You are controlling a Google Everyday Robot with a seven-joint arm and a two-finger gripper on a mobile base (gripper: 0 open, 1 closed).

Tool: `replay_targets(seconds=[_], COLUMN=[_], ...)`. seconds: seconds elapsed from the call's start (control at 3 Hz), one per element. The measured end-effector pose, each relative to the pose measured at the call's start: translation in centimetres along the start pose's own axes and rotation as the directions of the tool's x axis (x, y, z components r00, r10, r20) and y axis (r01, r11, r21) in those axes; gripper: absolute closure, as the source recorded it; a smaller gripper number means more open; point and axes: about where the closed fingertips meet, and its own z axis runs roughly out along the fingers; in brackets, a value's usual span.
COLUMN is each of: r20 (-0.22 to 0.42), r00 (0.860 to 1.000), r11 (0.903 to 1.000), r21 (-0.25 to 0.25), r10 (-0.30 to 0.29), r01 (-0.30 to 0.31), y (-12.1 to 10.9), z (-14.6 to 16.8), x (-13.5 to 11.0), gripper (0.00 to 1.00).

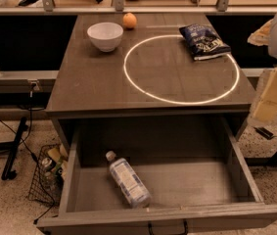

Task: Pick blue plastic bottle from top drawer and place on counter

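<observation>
The blue plastic bottle (126, 178) lies on its side on the floor of the open top drawer (236, 170), left of centre, with its white cap pointing to the back left. The drawer is pulled out below the counter (94, 77), which carries a glowing white circle (181, 68). My gripper (269, 98) is at the right edge of the view, beside the counter's right front corner, above and to the right of the drawer, well apart from the bottle. Nothing is seen in it.
On the counter stand a white bowl (105, 35) and an orange (129, 20) at the back left, and a dark blue snack bag (204, 41) at the back right. A wire basket (47, 175) and cables are on the floor left of the drawer.
</observation>
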Motion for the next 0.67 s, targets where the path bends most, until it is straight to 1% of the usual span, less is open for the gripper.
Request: replay_targets(seconds=[0.33, 0.67], r20=[0.000, 0.043], r00=[1.000, 0.998], r11=[1.0000, 0.9986], r21=[0.000, -0.041], r10=[0.000, 0.035], r01=[0.000, -0.033], y=[0.0, 0.7], z=[0.0, 3.5], x=[0.0, -0.1], gripper=[0.00, 0.00])
